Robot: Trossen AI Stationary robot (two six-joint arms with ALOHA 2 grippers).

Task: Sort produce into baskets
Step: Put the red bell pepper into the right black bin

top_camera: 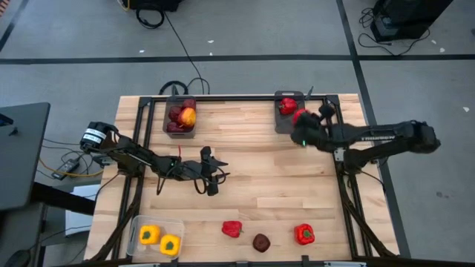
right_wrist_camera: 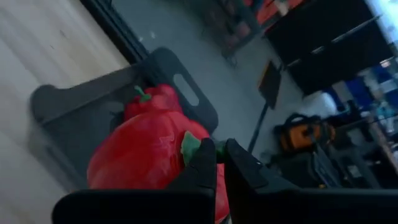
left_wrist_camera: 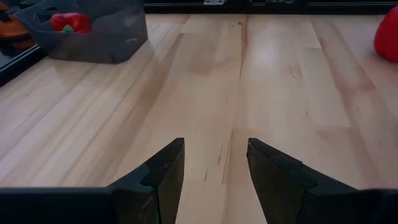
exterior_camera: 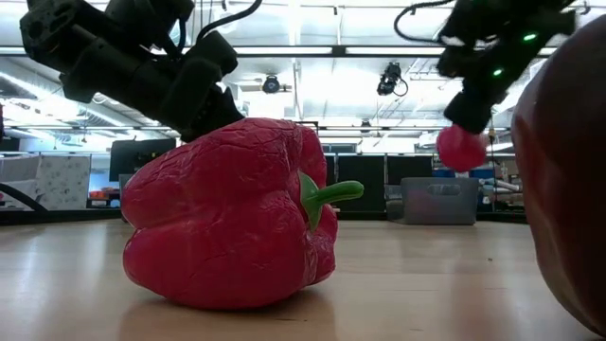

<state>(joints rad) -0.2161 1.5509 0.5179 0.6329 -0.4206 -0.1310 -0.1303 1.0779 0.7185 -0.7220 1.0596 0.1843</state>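
Pale planks – right gripper [right_wrist_camera: 219, 163] pinches glossy red pepper [right_wrist_camera: 146, 155] by its stem over grey bin [right_wrist_camera: 68, 106]; left gripper [left_wrist_camera: 214, 163] parted.

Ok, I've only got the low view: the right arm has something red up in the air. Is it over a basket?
Observer: Yes. The right hand grips a red pepper by its green stem, above the grey basket at the table's far right.
Operator: Anything in that basket?
Observer: One other red pepper lies inside it.
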